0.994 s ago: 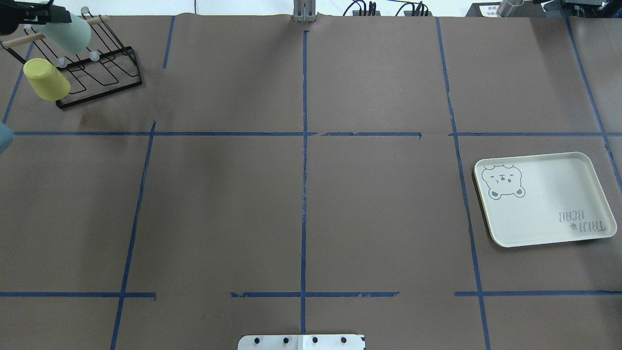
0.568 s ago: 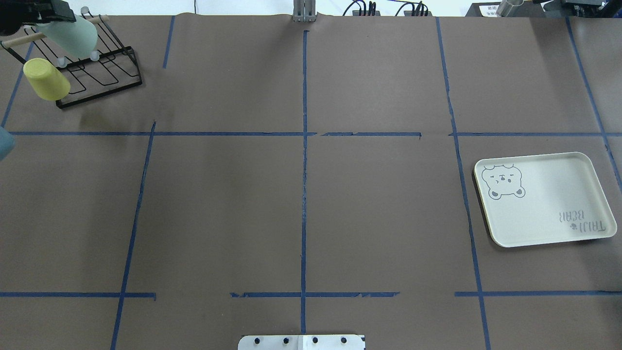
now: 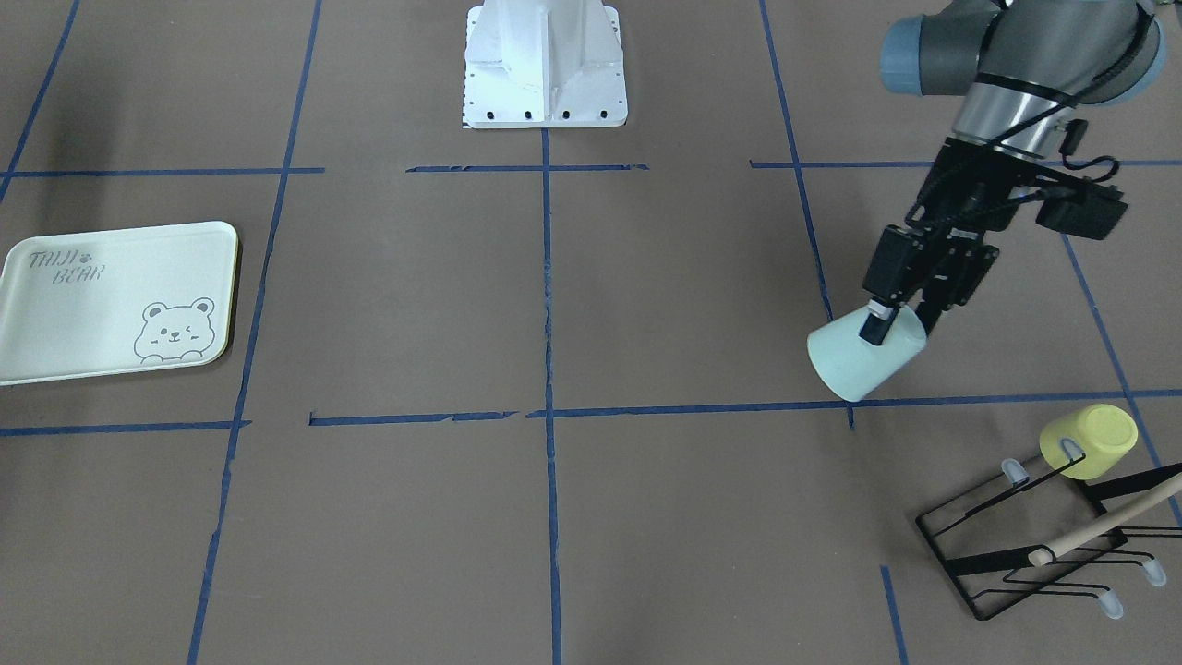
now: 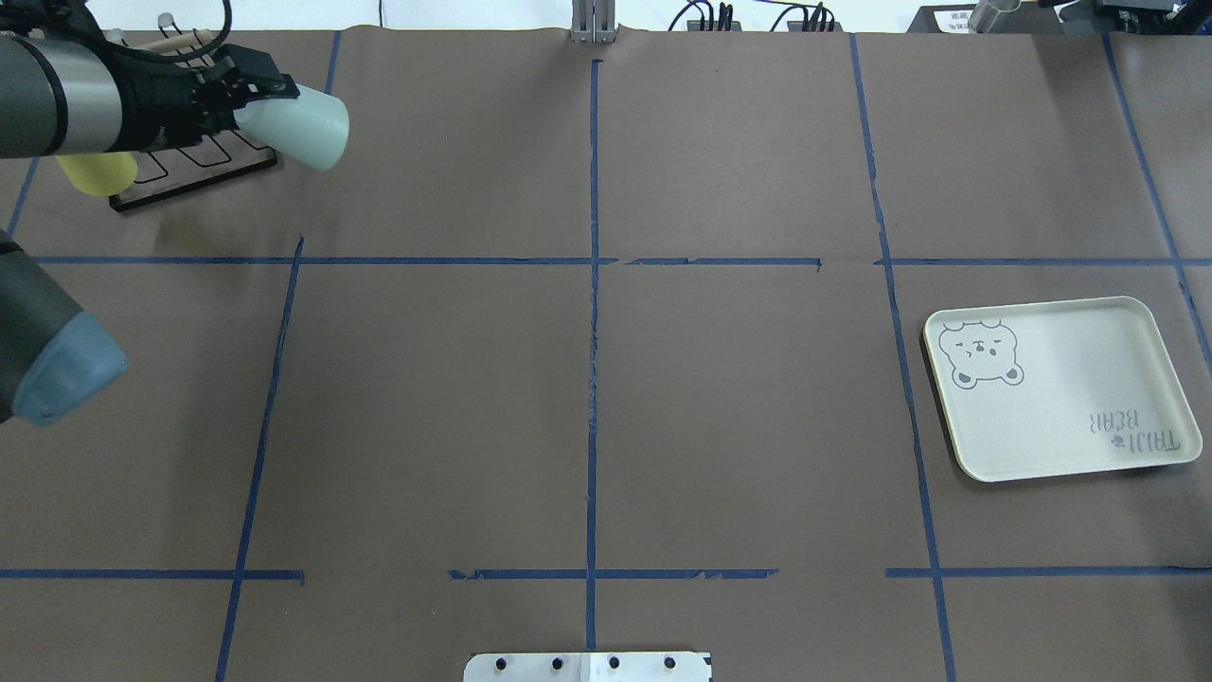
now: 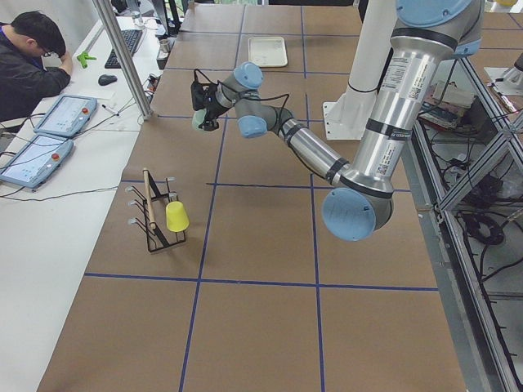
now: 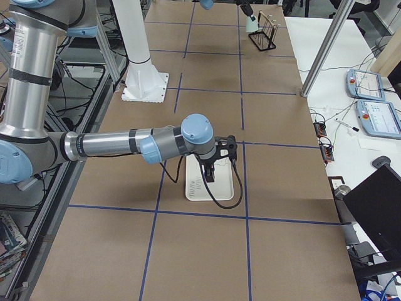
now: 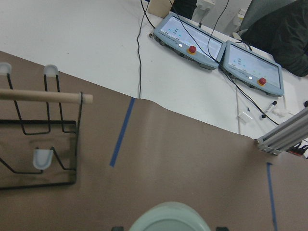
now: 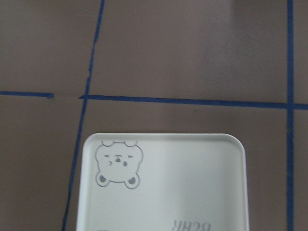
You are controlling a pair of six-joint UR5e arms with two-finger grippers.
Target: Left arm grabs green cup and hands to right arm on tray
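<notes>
My left gripper is shut on the base of the pale mint-green cup and holds it tilted in the air, just right of the rack. It also shows in the front view, with the gripper over the cup. The cup's base shows at the bottom of the left wrist view. The tray lies flat at the table's right with nothing on it. My right gripper hovers over the tray; it is open.
A black wire rack with a wooden bar stands at the far left corner. A yellow cup hangs on one of its prongs. The left arm partly hides the rack from overhead. An operator sits beyond the table.
The left arm has swung in from the left and carried the green cup off the rack towards the right. The yellow cup and the tray have not moved.
</notes>
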